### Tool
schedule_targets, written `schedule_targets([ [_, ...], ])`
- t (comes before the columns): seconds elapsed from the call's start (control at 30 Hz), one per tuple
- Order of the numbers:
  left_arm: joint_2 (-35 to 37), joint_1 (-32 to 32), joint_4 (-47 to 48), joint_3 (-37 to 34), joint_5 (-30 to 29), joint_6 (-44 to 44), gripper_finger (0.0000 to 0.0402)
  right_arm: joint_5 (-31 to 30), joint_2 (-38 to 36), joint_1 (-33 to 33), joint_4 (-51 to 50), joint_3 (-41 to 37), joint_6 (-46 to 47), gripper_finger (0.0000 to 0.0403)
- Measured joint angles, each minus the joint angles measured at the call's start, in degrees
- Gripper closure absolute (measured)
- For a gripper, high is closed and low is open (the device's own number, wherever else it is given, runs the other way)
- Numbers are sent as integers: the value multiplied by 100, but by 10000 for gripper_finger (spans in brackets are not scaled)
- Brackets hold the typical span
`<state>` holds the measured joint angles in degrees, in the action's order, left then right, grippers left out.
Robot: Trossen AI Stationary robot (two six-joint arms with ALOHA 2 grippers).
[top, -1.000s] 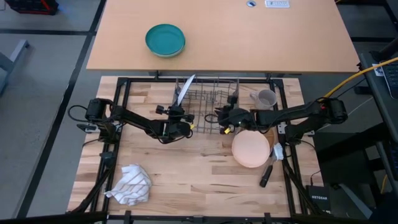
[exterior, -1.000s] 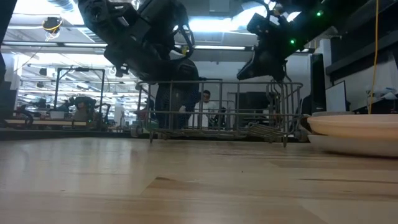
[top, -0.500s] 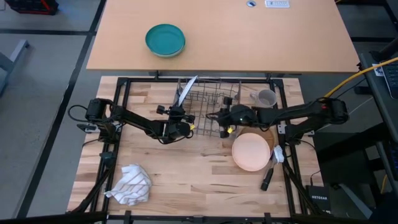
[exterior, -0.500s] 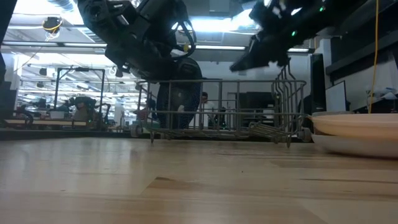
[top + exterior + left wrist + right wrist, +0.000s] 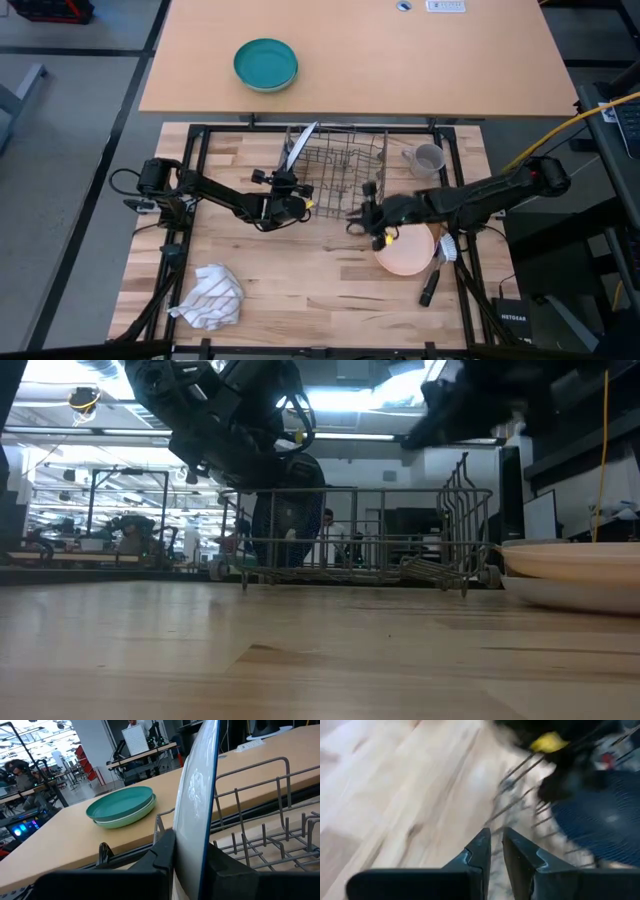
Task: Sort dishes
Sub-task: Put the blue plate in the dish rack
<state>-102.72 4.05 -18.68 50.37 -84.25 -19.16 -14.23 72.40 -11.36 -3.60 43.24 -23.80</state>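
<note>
My left gripper point(image 5: 289, 192) is shut on the pale blue plate point(image 5: 299, 146), which stands on edge at the left end of the wire dish rack point(image 5: 345, 160). The plate also shows in the left wrist view point(image 5: 197, 805). My right gripper point(image 5: 354, 217) hangs over bare table just near of the rack. Its fingers are nearly together and hold nothing point(image 5: 496, 845). The peach-pink bowl point(image 5: 405, 245) lies to its right, on a white dish point(image 5: 575, 592). The small grey mug point(image 5: 428, 158) stands right of the rack. My left gripper pinches the plate's rim point(image 5: 192, 851) between its two fingers, one finger on each face point(image 5: 165, 852). The fingers come from the table's near side, pointing about level. The plate stands upright on edge beyond them. I cannot tell whether its lower edge rests in the rack.
A teal-green bowl point(image 5: 266, 64) sits on the far tan table. A white striped cloth point(image 5: 210, 297) lies at the near left. A dish brush point(image 5: 438, 268) lies near of the peach bowl. A black frame point(image 5: 196, 150) edges the work table.
My right gripper has left the rack's near right part and gone toward the table's near edge. The rack's right end has shifted slightly. My left gripper has kept the plate still.
</note>
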Motion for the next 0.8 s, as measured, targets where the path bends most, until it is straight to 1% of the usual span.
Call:
schedule_targets([
  [0.07,0,0,0,0,-3,-9,369,-214,194,-112,-130,-4,121,347],
  [0.2,0,3,-2,2,-17,-50,369,-848,551,-145,-81,-2,262,347],
  [0.33,0,35,-4,4,-22,-40,369,-1200,786,-87,0,9,478,347],
  [0.6,0,150,-23,4,-80,-20,369,-1458,1018,12,133,-17,582,347],
  [0.8,0,263,-22,4,-105,-14,368,-1401,1318,150,365,-2,687,347],
])
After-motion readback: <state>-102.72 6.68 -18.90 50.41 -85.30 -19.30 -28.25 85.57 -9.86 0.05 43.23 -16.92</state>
